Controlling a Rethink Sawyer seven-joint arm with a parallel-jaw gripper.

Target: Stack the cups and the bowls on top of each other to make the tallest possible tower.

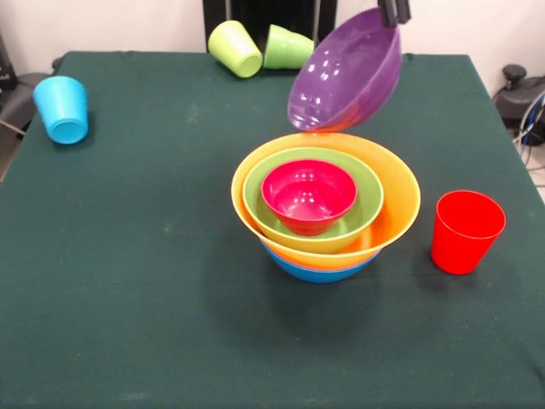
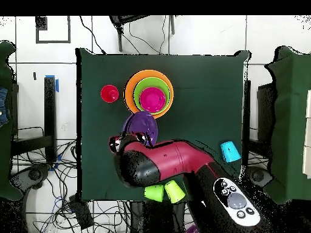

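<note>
A wide purple bowl [image 1: 345,72] [image 2: 141,126] hangs tilted in the air, and my gripper [image 1: 393,12] is shut on its upper rim. It hovers just behind and above the tower [image 1: 325,209] [image 2: 149,92]. In that pile a blue bowl [image 1: 319,271] lies at the bottom. The large orange bowl [image 1: 400,200], the green bowl [image 1: 362,209] and the small red bowl [image 1: 308,196] are nested in it. A red cup [image 1: 466,230] [image 2: 109,93] stands upright to the right of the tower. A sky blue cup [image 1: 61,109] [image 2: 229,150] sits at the far left.
A yellow-green cup [image 1: 234,48] [image 2: 175,192] and a green cup [image 1: 288,47] [image 2: 154,193] lie on their sides, side by side at the table's far edge. The red and black arm [image 2: 164,161] reaches over the green table [image 1: 128,281] in the overhead view.
</note>
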